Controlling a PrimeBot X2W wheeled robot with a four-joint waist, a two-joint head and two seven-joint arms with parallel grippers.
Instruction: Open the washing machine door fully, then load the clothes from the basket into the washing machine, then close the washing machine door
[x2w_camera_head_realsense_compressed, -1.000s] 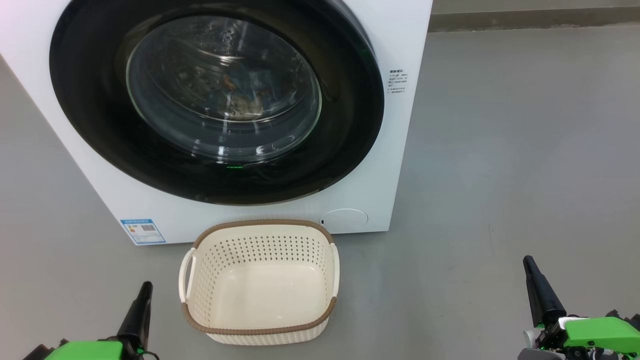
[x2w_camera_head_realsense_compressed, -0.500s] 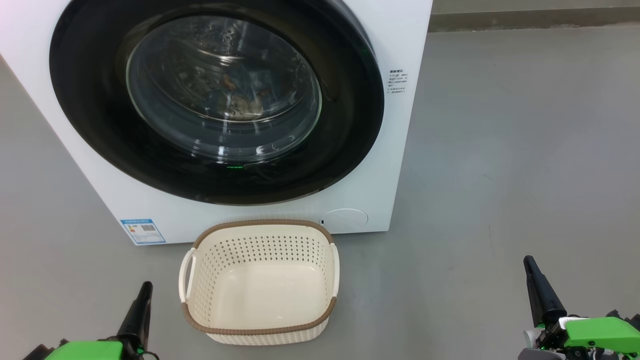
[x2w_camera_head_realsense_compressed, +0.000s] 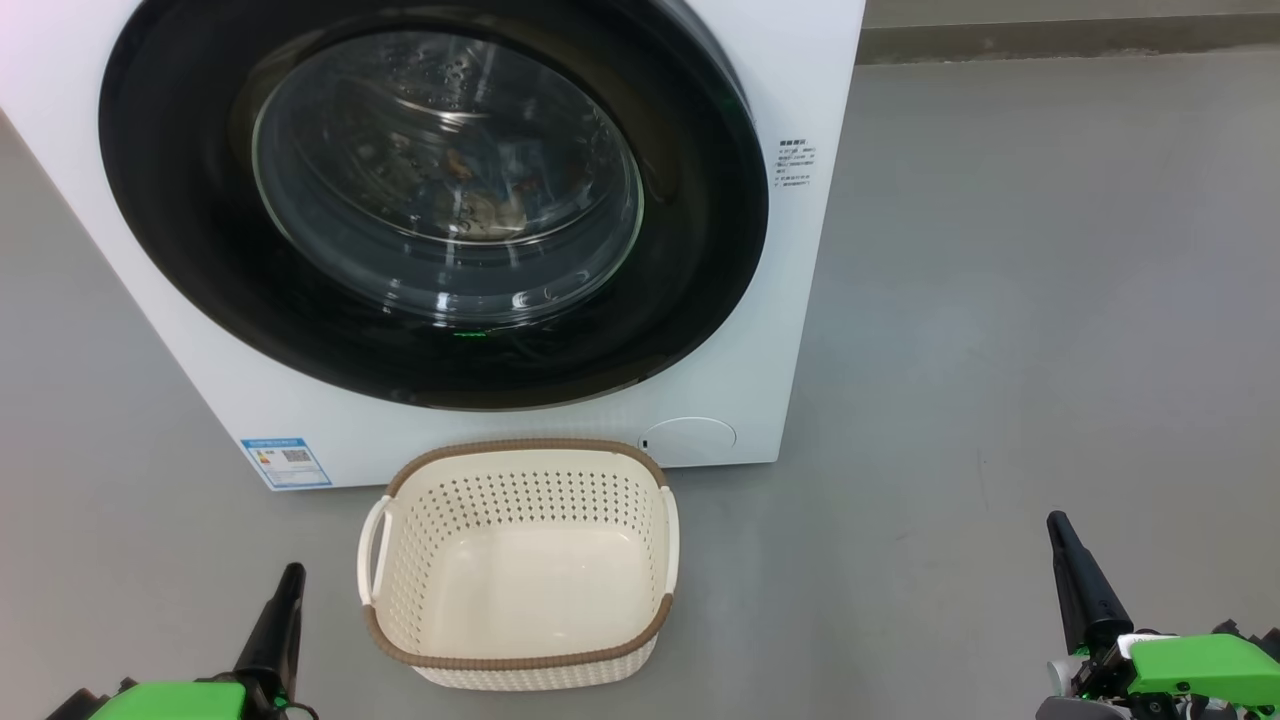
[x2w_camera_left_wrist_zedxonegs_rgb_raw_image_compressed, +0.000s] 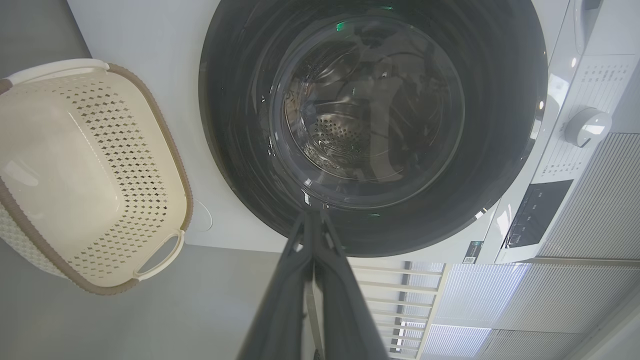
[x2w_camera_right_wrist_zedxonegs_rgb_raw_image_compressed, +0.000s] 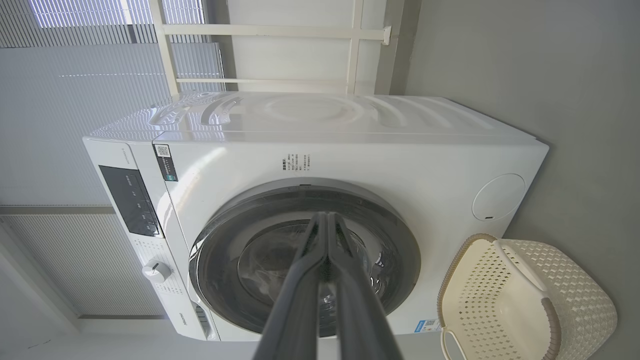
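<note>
The washing machine fills the upper left of the head view. It is a big white box, hard and smooth, and looks much too heavy to shift. Its round door is shiny black and lies flat against the front, so it looks shut. It seems stiff and slippery. I think the outer rim is the place to hold it, though I cannot see a handle. In its middle bulges a clear glass window that could break.

The basket sits on the grey floor at the bottom middle, just in front of the machine. It is cream plastic full of little holes, with a brown woven rim and white handles. It looks light, and nothing is in it.

The clothes show dimly behind the glass, soft and floppy.

The left gripper at the lower left and the right gripper at the lower right both have their fingers pressed together, holding nothing.
</note>
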